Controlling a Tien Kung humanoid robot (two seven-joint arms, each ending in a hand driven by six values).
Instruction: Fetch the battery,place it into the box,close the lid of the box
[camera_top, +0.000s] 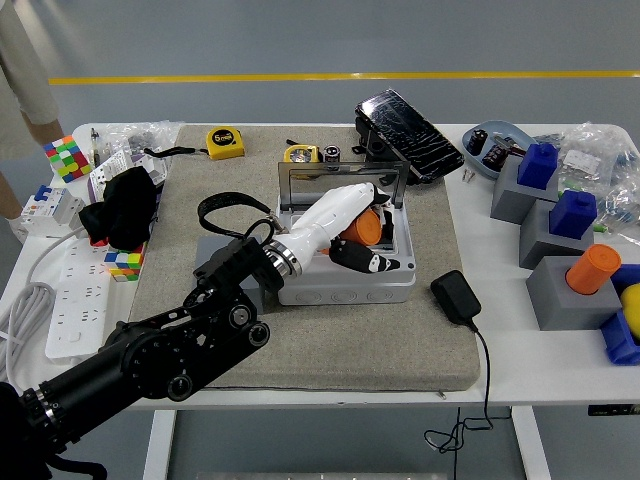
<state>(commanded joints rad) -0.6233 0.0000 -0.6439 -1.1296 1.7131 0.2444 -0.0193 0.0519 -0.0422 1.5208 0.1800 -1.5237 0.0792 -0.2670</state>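
Note:
An orange cylindrical battery (362, 229) is held in my white left hand (366, 240), low over the inside of the grey box (345, 285) at its right half. The fingers curl around the battery from below and the side. The box's clear lid (340, 183) stands upright along the far edge, open. My black left arm (170, 345) reaches in from the lower left across the grey mat. No right arm shows.
A black adapter with cable (454, 298) lies right of the box. Two tape measures (225, 142) and a black case (408, 122) sit behind it. Grey blocks with blue and orange pieces (575, 275) stand at the right; a power strip (70, 310) and cube (66, 157) at the left.

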